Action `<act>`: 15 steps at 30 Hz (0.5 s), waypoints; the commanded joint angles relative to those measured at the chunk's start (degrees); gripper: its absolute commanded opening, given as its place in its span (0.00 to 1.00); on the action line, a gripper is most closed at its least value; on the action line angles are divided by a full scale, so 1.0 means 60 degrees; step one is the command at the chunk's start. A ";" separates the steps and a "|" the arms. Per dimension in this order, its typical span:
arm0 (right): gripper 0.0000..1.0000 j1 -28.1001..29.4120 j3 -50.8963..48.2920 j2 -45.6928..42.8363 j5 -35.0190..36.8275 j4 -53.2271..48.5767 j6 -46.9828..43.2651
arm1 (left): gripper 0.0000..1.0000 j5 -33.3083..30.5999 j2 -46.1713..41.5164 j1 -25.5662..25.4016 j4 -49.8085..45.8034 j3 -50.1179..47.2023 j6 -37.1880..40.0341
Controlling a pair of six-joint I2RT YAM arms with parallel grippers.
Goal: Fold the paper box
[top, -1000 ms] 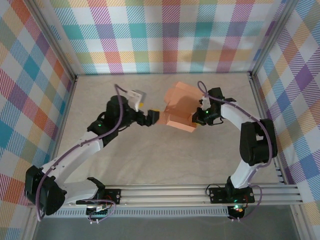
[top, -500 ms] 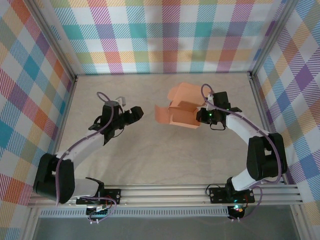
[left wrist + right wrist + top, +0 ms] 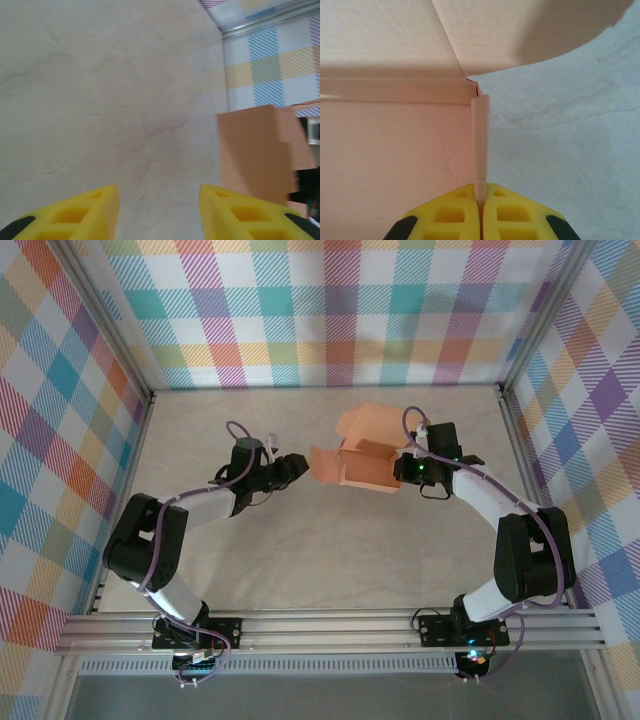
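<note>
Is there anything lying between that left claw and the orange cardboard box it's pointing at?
Nothing visible does. Just bare table lies between the open left gripper and the paper box, whose nearest flap faces it. The right gripper pinches a box wall on the opposite side.

The top view looks steeply down on the whole desk (image 3: 300,560); both wrist views skim it closely, sharing the paper box (image 3: 365,465).

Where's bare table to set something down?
Free: table centre between the paper box and the near rail; also the far-left corner beyond the left gripper. Crowded: mid-table, where the right gripper pinches the box's wall.
</note>
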 commanded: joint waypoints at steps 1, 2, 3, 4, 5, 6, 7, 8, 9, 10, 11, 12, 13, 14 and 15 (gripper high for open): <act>0.00 -0.0006 -0.0062 -0.0189 -0.0094 0.0108 -0.0052 | 0.46 0.0792 0.0219 -0.0170 0.1174 0.0411 -0.0497; 0.00 -0.0006 -0.0037 -0.0158 -0.0098 0.0103 -0.0053 | 0.46 0.0916 0.0301 -0.0202 0.1322 0.0443 -0.0601; 0.00 -0.0014 -0.0012 -0.0128 -0.0097 0.0078 -0.0051 | 0.46 0.1021 0.0379 -0.0249 0.1468 0.0497 -0.0696; 0.00 0.0007 -0.0006 -0.0123 -0.0098 0.0083 -0.0051 | 0.46 0.1083 0.0451 -0.0315 0.1539 0.0557 -0.0732; 0.00 0.0007 0.0000 -0.0090 -0.0091 0.0083 -0.0051 | 0.46 0.1117 0.0510 -0.0373 0.1526 0.0623 -0.0713; 0.00 0.0000 0.0010 -0.0057 -0.0056 0.0077 -0.0051 | 0.46 0.1134 0.0574 -0.0446 0.1511 0.0687 -0.0703; 0.00 0.0008 0.0022 -0.0026 -0.0061 0.0067 -0.0051 | 0.45 0.1148 0.0628 -0.0505 0.1522 0.0739 -0.0716; 0.00 0.0008 0.0037 0.0014 -0.0069 0.0069 -0.0051 | 0.45 0.1167 0.0666 -0.0566 0.1526 0.0793 -0.0736; 0.00 0.0017 0.0040 0.0045 -0.0058 0.0062 -0.0051 | 0.45 0.1181 0.0685 -0.0637 0.1527 0.0837 -0.0729; 0.00 0.0025 0.0040 0.0083 -0.0058 0.0062 -0.0051 | 0.44 0.1174 0.0681 -0.0682 0.1519 0.0868 -0.0738; 0.00 0.0035 0.0046 0.0115 -0.0047 0.0073 -0.0064 | 0.42 0.1194 0.0682 -0.0734 0.1508 0.0913 -0.0725; 0.00 0.0052 0.0027 0.0137 -0.0023 0.0090 -0.0098 | 0.37 0.1211 0.0682 -0.0791 0.1468 0.0963 -0.0693; 0.00 0.0063 -0.0002 0.0141 -0.0003 0.0121 -0.0103 | 0.35 0.1219 0.0680 -0.0833 0.1416 0.1016 -0.0670; 0.00 0.0081 -0.0018 0.0152 0.0002 0.0124 -0.0116 | 0.33 0.1225 0.0682 -0.0879 0.1358 0.1061 -0.0635; 0.00 0.0096 -0.0004 0.0166 0.0019 0.0131 -0.0136 | 0.32 0.1234 0.0693 -0.0921 0.1279 0.1103 -0.0587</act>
